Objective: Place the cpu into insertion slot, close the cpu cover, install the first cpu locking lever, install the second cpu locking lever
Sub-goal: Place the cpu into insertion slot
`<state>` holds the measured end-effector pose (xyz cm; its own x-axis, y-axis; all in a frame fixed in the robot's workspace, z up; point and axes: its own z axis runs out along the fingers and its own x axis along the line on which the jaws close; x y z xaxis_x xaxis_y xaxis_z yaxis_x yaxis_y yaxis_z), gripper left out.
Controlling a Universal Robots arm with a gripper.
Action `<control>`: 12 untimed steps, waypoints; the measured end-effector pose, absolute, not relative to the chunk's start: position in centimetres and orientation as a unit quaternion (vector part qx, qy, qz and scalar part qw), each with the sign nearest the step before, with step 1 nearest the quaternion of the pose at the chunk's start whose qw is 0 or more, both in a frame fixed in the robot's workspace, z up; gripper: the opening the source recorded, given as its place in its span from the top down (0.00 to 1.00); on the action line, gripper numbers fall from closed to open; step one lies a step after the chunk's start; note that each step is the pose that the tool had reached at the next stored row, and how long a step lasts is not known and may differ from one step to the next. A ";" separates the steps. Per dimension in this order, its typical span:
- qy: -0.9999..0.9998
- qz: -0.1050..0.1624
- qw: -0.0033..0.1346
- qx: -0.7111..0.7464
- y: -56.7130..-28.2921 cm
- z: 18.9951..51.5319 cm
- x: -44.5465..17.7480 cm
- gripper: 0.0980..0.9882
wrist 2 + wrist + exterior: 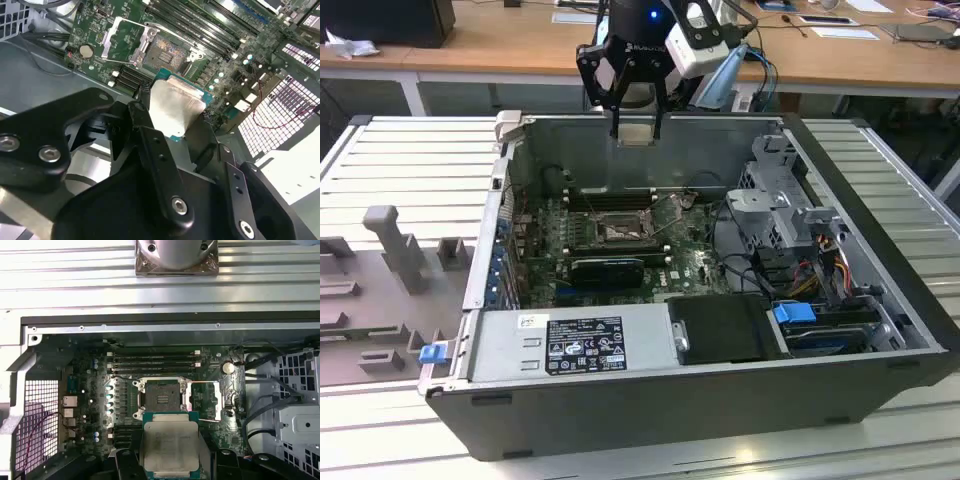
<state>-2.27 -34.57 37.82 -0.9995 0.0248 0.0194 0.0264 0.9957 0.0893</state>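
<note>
Overhead, the hand (pixel 638 128) grips the cpu (pixel 171 447), well clear of the uncovered insertion slot (pixel 161 399).

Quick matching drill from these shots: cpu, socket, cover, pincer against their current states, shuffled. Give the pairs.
1 cpu
2 socket
3 cover
4 pincer

A swung open beside the socket
B black, closed on the chip
C bare, nothing seated in it
D held in the air over the board, silver top showing

Pairs: 1-D, 2-C, 3-A, 4-B
</note>
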 end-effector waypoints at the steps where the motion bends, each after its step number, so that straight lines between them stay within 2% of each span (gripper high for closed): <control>1: -0.999 -0.045 0.009 -0.013 -34.6 37.8 -2.3 0.52; 12: -0.998 -0.045 0.007 -0.050 -34.6 37.6 -2.3 0.52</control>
<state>-2.27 -34.57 37.62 -0.9948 0.1000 0.0194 0.1013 0.9909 0.0888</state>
